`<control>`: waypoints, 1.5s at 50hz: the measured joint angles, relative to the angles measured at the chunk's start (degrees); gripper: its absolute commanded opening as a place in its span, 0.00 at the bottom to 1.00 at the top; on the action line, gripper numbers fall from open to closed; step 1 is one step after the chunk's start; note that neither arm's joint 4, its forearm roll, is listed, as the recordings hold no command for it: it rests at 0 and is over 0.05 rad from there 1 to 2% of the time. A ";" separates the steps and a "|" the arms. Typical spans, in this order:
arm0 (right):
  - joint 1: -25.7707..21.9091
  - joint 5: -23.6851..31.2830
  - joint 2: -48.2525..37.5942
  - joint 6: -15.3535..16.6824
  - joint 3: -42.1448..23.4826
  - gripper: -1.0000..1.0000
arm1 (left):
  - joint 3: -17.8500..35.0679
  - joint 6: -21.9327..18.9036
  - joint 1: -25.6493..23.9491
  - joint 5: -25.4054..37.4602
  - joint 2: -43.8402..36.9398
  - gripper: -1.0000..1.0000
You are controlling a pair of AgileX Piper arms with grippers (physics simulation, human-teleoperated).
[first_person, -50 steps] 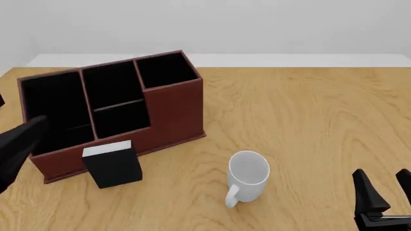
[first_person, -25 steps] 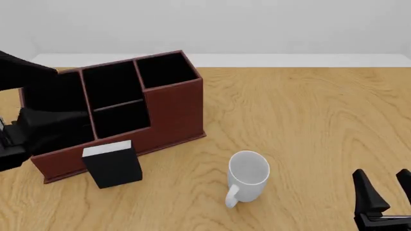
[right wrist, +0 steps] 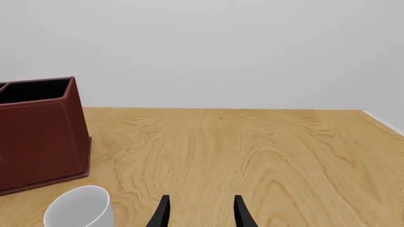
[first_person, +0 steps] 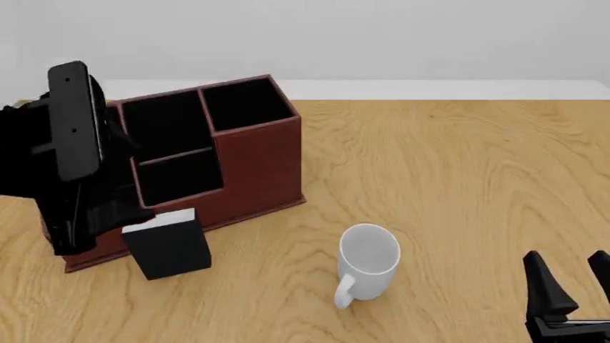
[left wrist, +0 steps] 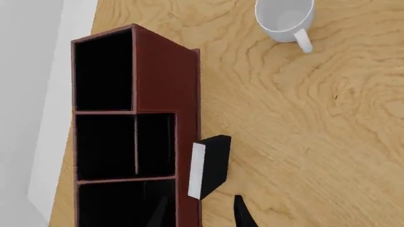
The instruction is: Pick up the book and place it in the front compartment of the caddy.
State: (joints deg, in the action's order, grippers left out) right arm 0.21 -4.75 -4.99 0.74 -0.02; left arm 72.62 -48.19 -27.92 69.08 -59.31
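Book (first_person: 168,245) upright on table (first_person: 458,179), black cover facing the camera side, white page edge on top; it stands just in front of the caddy's low front wall, touching or nearly so, cannot tell which. In left wrist view book (left wrist: 209,166) sits just beside the outer face of that wall, outside every cell.

Caddy (first_person: 253,153) reddish-brown, black inside, open-topped cells, tallest cell at its far right end, side wall stepping down toward the front. Same caddy (left wrist: 161,94) in left wrist view, and its tall end (right wrist: 38,132) in right wrist view.

Left gripper (left wrist: 198,213): fingertips apart, nothing between them, one tip over a caddy cell, the other over bare table near the book. Front view shows only the left arm (first_person: 71,157) as a black mass over the caddy's left end.

Right gripper (first_person: 572,275) low at near right corner of table, fingers spread, empty; tips (right wrist: 199,208) point across bare wood.

White mug (first_person: 368,261) upright, handle toward camera, well apart from book and caddy, between them and the right gripper
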 measured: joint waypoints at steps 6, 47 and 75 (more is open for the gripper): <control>-0.02 -0.03 0.02 -0.07 0.00 1.00 | -2.52 -5.89 2.57 0.37 -0.63 1.00; 0.36 0.06 0.28 -0.38 -0.01 1.00 | -4.64 -22.70 10.13 -2.89 -4.83 1.00; 0.81 -1.86 -1.84 -0.20 0.00 1.00 | -14.98 -20.65 10.05 -16.74 -12.04 1.00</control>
State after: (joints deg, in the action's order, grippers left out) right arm 1.02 -6.61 -6.83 0.54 -0.02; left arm 57.64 -68.84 -17.87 52.34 -71.35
